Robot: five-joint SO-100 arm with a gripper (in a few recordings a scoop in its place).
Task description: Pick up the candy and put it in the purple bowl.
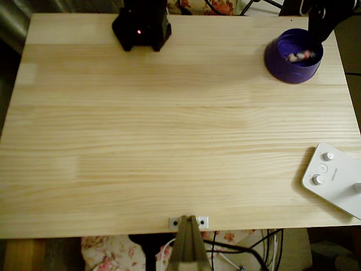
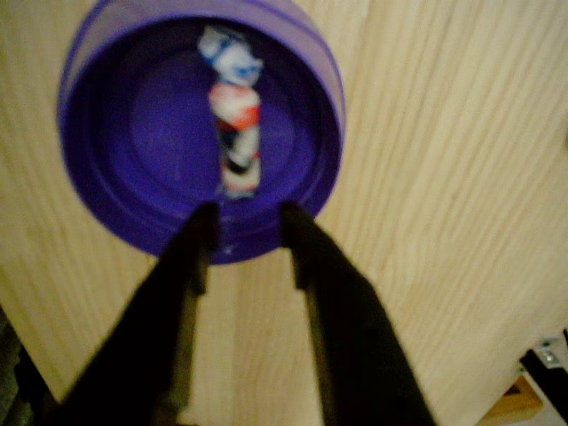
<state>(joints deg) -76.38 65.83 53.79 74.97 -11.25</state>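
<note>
The pincer (image 2: 247, 217) hangs over the near rim of the bowl (image 2: 115, 133), its two dark fingers (image 2: 191, 257) spread apart with nothing between them, so it is released. Just past the fingertips, in the wrist view, the candy (image 2: 236, 111) lies on the bowl's floor, stretched lengthwise away from the pincer, its near end close to the gap between the tips and its pale twisted end toward the far wall. It does not touch either finger.

From overhead the bowl (image 1: 282, 68) stands on the desk (image 1: 169, 124) near the top right corner, the candy (image 1: 300, 56) inside it, and the dark arm (image 1: 321, 20) reaches in over its far right rim. A black box (image 1: 142, 25) stands at the desk's top edge, well apart from the bowl. A white device with knobs (image 1: 333, 178) lies at the lower right edge.
</note>
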